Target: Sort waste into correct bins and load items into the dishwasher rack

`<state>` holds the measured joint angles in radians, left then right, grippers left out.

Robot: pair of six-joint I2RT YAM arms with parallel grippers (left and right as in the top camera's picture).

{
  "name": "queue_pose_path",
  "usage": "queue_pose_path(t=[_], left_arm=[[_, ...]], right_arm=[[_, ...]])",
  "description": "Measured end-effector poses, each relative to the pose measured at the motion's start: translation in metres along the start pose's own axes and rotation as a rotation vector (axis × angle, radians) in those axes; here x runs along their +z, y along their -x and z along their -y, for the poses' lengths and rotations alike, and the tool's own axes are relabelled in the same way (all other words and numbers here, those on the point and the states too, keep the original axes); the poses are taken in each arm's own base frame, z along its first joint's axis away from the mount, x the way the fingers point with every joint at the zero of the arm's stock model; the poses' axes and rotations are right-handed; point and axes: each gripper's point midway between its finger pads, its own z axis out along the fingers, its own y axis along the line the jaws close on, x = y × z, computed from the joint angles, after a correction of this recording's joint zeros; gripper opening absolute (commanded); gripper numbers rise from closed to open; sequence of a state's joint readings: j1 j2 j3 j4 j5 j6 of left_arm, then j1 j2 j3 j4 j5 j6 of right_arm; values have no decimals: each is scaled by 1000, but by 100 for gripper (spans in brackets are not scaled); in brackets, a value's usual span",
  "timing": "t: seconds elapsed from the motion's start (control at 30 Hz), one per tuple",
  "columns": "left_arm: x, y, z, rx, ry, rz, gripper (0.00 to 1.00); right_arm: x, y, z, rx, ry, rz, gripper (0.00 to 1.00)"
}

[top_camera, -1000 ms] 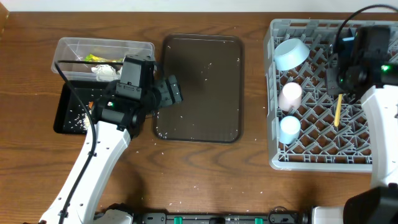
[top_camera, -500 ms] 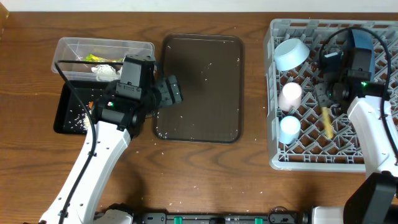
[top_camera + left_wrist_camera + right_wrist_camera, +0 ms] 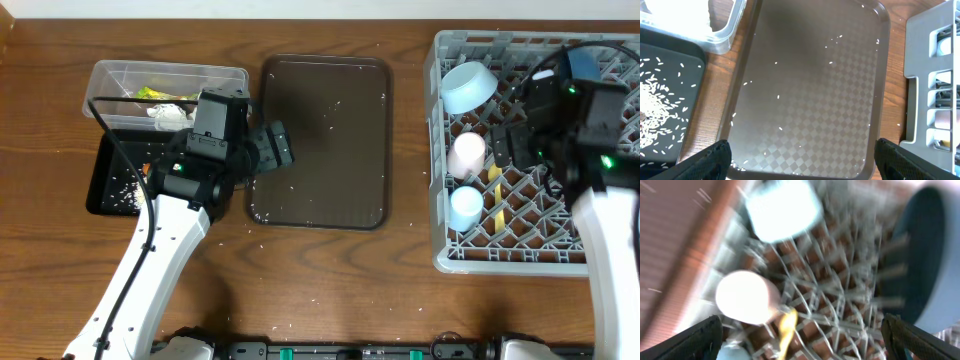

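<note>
Spoon lies in rack, long axis near-to-far; right end effector wide apart, empty

Brown wood-grain counter. Dark brown tray, faint diamond-check pattern, flecked white. Left: black tray speckled with white rice; clear tub, yellow-green wrapper inside. Right: grey rack with pale blue bowl, pink cup, light blue cup, yellow spoon, dark blue plate.

Dark brown serving tray, checker-textured, with rounded corners and raised rim, lying flat on wood-grain table.
</note>
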<state>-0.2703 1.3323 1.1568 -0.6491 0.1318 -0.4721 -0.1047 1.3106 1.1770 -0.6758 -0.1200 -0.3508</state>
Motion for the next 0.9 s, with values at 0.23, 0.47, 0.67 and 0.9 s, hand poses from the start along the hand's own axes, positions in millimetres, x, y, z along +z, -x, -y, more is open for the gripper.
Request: queue_pose_path(t=[0.23, 0.47, 0.67, 0.9], left_arm=[[0, 0, 0, 0, 0, 0, 93], [0, 0, 0, 0, 0, 0, 93], [0, 0, 0, 1, 0, 0, 93], [0, 0, 0, 1, 0, 0, 93]], right_arm=[[-119, 50, -49, -29, 139, 367, 99], [-198, 41, -72, -52, 169, 527, 99], [-230, 3, -72, -23, 79, 519, 99], [-243, -11, -57, 38, -49, 587, 99]])
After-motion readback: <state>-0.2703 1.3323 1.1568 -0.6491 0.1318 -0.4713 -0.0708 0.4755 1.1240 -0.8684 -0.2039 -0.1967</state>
